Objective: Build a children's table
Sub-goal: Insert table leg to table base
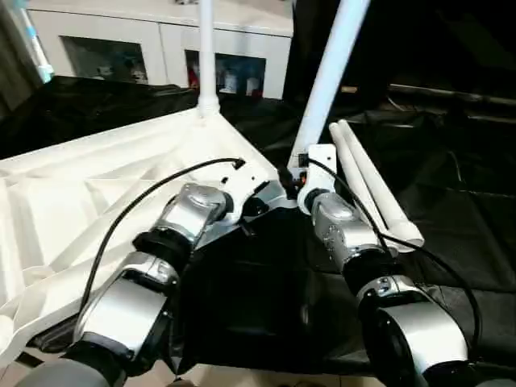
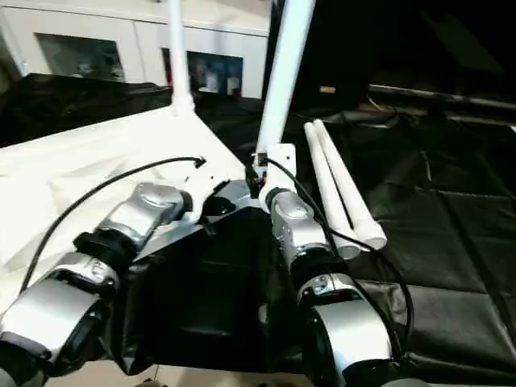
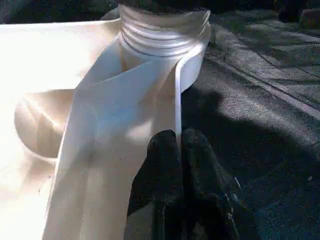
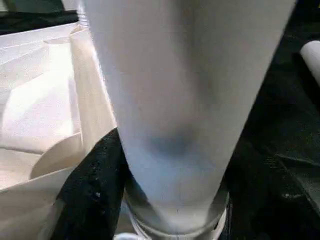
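Note:
The white tabletop point(image 1: 89, 193) lies underside up on black cloth, its ribs showing. One white leg point(image 1: 206, 56) stands upright in the far corner socket. A second leg point(image 1: 330, 72) leans over the near right corner, its threaded end point(image 3: 165, 30) at that socket. My right gripper point(image 1: 295, 182) is shut on this leg near its base, with one black finger point(image 4: 95, 190) against the tube. Close beside it, my left gripper point(image 3: 179, 160) is shut on the tabletop's thin rim wall just below that socket. Two loose legs point(image 1: 372, 185) lie side by side on the cloth to the right.
A white glass-door cabinet point(image 1: 161, 48) stands behind the work. Black cloth point(image 1: 459, 234) covers the surface on the right and in front. Black cables point(image 1: 153, 189) loop over both silver forearms.

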Tool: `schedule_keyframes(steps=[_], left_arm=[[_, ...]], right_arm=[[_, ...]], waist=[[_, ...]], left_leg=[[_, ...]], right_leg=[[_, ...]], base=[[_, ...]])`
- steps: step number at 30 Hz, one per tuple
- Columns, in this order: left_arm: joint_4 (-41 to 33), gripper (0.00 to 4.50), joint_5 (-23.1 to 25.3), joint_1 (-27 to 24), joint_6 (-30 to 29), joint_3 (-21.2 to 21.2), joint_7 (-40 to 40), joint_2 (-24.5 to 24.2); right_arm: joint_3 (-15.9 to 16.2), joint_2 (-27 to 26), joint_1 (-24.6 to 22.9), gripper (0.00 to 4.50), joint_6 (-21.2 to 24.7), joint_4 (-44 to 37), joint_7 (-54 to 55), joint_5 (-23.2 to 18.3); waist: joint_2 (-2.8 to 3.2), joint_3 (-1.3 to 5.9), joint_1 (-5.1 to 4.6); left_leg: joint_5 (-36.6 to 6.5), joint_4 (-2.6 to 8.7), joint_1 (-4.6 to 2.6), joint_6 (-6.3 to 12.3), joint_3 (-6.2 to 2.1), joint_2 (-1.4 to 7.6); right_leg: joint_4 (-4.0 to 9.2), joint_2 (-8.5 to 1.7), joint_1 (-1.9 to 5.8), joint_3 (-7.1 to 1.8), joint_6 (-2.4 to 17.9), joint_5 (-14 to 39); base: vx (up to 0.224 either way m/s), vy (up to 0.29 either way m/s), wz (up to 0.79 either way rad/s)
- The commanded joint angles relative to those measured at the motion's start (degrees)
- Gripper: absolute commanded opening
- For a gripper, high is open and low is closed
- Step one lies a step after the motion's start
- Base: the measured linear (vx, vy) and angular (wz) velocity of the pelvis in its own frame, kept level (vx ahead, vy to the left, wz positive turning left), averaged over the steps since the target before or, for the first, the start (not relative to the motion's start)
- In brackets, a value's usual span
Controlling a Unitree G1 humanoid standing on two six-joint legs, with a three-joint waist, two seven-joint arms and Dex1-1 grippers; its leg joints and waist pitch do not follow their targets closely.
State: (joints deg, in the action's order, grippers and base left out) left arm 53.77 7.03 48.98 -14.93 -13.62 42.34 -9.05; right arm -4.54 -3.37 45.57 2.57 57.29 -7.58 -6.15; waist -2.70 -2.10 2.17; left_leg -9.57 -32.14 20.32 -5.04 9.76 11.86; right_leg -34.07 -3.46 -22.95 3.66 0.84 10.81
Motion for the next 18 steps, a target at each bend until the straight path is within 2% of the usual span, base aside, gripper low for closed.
schedule_keyframes(steps=[1,3,4,7,8,9,10,12,16,18], left_arm=[[-3.2,0.0,-0.3,0.7,2.2,0.5,0.0,0.1],[-4.4,0.0,-0.5,0.0,2.9,0.2,1.3,-0.5],[-5.0,0.0,-0.7,-0.4,3.3,0.1,2.0,-0.9],[-6.1,0.0,-0.9,-1.1,3.3,-0.1,3.1,-1.6],[-6.6,0.0,-0.8,-1.4,3.5,-0.2,3.6,-1.9],[-6.7,0.0,-0.8,-1.5,3.5,-0.3,3.7,-2.0],[-7.1,0.0,-0.8,-1.7,3.5,-0.3,4.1,-2.3],[-7.5,0.0,-0.8,-1.9,3.5,-0.4,4.4,-2.6],[-9.7,0.0,-1.0,-3.0,4.3,-0.9,6.9,-3.9],[-10.3,0.0,-1.1,-3.3,4.3,-1.0,7.6,-4.2]], right_arm=[[1.2,-1.3,-2.1,3.21,4.1,2.8,-2.8,-0.7],[1.0,-0.3,-2.3,3.35,3.9,1.1,-4.8,-1.1],[0.9,0.2,-2.4,3.59,3.9,0.4,-5.6,-1.2],[1.1,1.3,-2.6,3.7,3.4,-1.1,-7.5,-1.0],[1.1,1.8,-2.6,3.7,3.1,-1.6,-8.1,-0.9],[1.2,1.9,-2.6,3.97,3.1,-1.7,-8.3,-0.8],[1.3,2.5,-2.5,4.02,2.6,-2.5,-9.1,-0.7],[1.4,3.0,-2.5,4.06,2.3,-3.5,-10.1,-0.6],[2.6,4.9,-3.3,4.17,2.7,-7.0,-13.8,-0.1],[2.8,5.5,-3.7,4.17,3.1,-7.8,-14.8,-0.1]], waist=[[0.77,2.48,0.18],[0.79,2.55,0.21],[0.87,2.66,0.31],[0.93,3.08,0.47],[0.9,3.34,0.61],[0.98,3.42,0.69],[0.89,3.37,0.81],[0.94,3.24,0.85],[0.75,2.99,0.96],[0.74,2.99,1.09]], left_leg=[[-20.5,4.22,-0.27,-0.36,-0.46,1.35],[-18.6,4.17,-0.06,0.04,-0.35,1.45],[-17.1,4.06,-0.02,0.3,-0.22,1.43],[-12.9,3.64,-0.02,0.89,0.06,1.44],[-9.8,3.39,0.16,1.4,0.13,1.38],[-6.7,3.13,0.26,2.43,0.22,1.33],[-4.9,2.98,0.36,3.51,0.3,1.25],[-4.8,2.98,0.39,4.28,0.38,1.24],[-6.7,3.01,0.21,3.83,0.44,1.41],[-6.2,2.96,0.16,3.8,0.46,1.45]], right_leg=[[5.22,-4.43,1.81,-2.83,8.4,20.1],[4.82,-4.38,2.13,-2.84,9.5,16.6],[4.64,-4.38,2.28,-2.87,10.2,14.3],[3.8,-4.35,2.67,-2.91,12.3,7.3],[3.18,-4.34,3.02,-2.85,13.4,2.6],[2.59,-4.16,3.16,-2.81,14.4,-2.3],[2.38,-4.14,3.25,-2.76,15.1,-5.2],[2.38,-4.2,3.31,-2.7,15.7,-5.5],[2.59,-4.33,3.35,-2.8,15.6,-1.7],[2.53,-4.34,3.34,-2.85,15.6,-2.0]], base=[[0.0,0.0,0.0],[0.0,0.0,0.0],[0.0,0.0,0.0],[0.0,0.0,0.0],[0.0,0.0,0.0],[0.0,0.0,0.0],[0.0,0.0,0.0],[0.0,0.0,0.0],[0.0,0.0,0.0],[0.0,0.0,0.0]])
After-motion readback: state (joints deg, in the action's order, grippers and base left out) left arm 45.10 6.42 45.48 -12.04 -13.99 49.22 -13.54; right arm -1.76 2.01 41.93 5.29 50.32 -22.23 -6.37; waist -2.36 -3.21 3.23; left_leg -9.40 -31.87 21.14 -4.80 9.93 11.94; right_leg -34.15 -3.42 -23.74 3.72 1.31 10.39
